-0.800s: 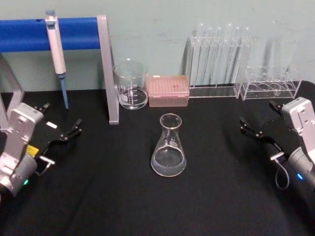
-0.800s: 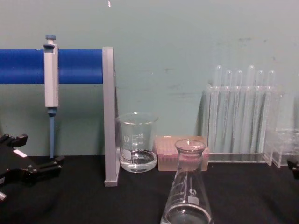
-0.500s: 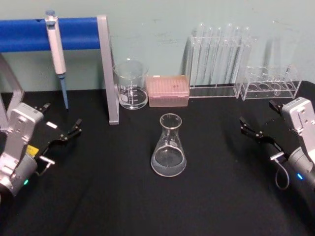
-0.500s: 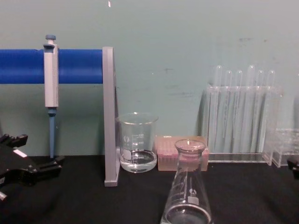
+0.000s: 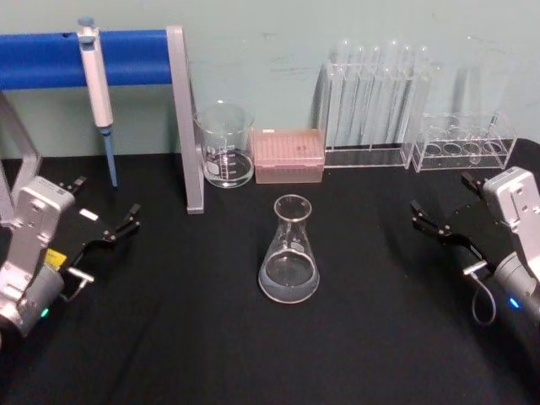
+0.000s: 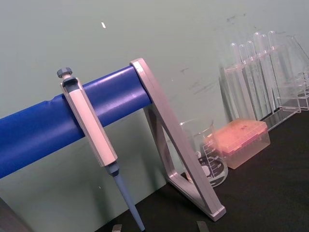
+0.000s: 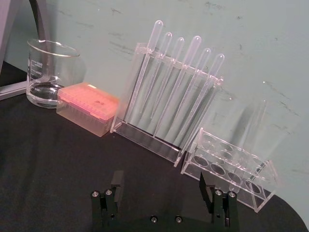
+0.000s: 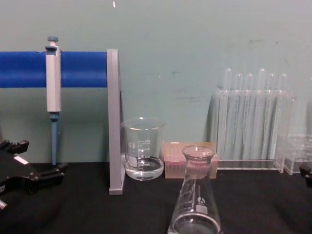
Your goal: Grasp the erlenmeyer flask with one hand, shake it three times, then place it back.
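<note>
The erlenmeyer flask [image 5: 289,253] is clear glass with a little liquid and stands upright on the black table at the centre; the chest view has it low at the front [image 8: 196,204]. My left gripper [image 5: 105,198] rests at the table's left side, open and holding nothing, well clear of the flask; from the chest it lies at the left edge [image 8: 36,158]. My right gripper [image 5: 440,194] sits at the right side, also open, with nothing held. The right wrist view has its two black fingers spread wide [image 7: 160,186] over bare table.
Behind the flask stand a glass beaker [image 5: 224,145], a pink tip box [image 5: 288,156] and a clear rack of tubes [image 5: 375,110]. A smaller clear rack [image 5: 464,143] is at the back right. A pipette [image 5: 99,84] hangs from the blue-barred stand [image 5: 181,118] at the left.
</note>
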Controlling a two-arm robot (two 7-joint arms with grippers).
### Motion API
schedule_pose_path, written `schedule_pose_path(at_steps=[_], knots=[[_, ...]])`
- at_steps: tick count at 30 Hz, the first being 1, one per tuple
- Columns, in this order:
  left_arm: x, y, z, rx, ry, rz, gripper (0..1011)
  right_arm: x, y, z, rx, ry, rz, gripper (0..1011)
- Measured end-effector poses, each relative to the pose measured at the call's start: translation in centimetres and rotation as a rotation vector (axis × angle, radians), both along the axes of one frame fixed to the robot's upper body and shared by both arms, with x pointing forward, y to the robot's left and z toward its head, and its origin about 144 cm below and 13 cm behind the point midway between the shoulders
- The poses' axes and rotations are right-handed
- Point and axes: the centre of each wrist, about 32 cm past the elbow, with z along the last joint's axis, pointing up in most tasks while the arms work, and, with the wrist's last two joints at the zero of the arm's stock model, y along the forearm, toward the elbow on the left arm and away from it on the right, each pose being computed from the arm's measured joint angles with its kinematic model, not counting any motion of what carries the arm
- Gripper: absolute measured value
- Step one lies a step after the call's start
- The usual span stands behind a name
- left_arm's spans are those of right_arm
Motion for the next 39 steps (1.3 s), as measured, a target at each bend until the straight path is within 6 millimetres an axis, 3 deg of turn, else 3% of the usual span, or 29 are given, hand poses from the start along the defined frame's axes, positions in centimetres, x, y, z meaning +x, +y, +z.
schedule_pose_path(at_steps=[18,30,39], knots=[[0.0,0.0,0.0,0.000,0.000,0.000,1001,-0.3,-0.3,0.3,0.054,0.023,0.044,1003],[0.0,0.0,0.0,0.000,0.000,0.000,1001,-1.0,-0.9,1.3,0.195,0.117,0.192,1003],[0.0,0.0,0.0,0.000,0.000,0.000,1001,-1.6,-0.2,1.5,0.217,0.141,0.301,1003]])
